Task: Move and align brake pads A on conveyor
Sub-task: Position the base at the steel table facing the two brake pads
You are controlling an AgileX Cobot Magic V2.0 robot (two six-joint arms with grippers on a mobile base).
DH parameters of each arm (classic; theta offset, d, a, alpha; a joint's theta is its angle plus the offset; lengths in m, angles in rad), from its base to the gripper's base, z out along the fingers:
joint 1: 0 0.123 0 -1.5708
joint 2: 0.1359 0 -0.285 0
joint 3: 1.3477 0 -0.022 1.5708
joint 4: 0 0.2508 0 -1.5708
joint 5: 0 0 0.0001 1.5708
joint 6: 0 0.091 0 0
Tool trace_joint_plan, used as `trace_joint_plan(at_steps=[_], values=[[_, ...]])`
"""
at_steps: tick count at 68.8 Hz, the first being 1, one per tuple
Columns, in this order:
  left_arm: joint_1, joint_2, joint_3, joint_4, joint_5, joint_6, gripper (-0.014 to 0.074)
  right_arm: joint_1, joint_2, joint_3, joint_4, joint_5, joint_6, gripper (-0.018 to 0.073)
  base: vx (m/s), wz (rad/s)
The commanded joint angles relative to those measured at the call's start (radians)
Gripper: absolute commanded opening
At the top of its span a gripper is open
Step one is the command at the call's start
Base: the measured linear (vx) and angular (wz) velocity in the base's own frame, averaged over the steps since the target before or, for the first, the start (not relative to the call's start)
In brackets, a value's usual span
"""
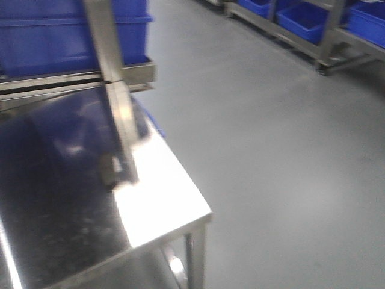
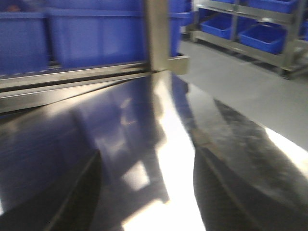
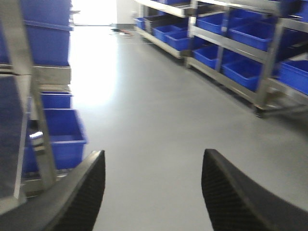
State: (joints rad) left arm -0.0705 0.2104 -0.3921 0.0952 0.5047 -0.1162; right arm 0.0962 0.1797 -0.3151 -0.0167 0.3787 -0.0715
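Currently, the left gripper (image 2: 147,202) has its two dark fingers (image 2: 72,202) spread wide with nothing between them, above the shiny stainless steel table (image 2: 159,144), whose far edge meets a metal post (image 2: 156,33) and blue bins (image 2: 91,38). The right gripper (image 3: 151,192) is likewise spread and empty, over the grey floor (image 3: 154,110), with a roller rack (image 3: 240,72) to its right. These blurred views do not show where the brake pads A or the conveyor lie relative to either gripper.

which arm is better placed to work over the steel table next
Left, probably: the left gripper hangs open over the steel table, while the right gripper, also open, faces bare floor. Blurred views, so tentative.
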Motion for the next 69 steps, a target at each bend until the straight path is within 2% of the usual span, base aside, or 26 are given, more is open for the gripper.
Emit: trace_joint_plan(at_steps=[1,42,69], values=[[-0.003,0.021,-0.022,-0.001,-0.075,-0.005,0.0394,-0.001,0.015,-0.028,-0.003,-0.071,-0.007,0.0437,0.21,0.81],[-0.003,0.021,-0.022,-0.001,-0.075,-0.005,0.0394,-0.001,0.015,-0.028,-0.003,-0.071,-0.007,0.0437,0.17,0.69],[-0.003,0.021,-0.022,-0.001,-0.075,-0.005,0.0394,-0.001,0.015,-0.028,-0.003,-0.071,-0.007,0.0437,0.04,0.16]])
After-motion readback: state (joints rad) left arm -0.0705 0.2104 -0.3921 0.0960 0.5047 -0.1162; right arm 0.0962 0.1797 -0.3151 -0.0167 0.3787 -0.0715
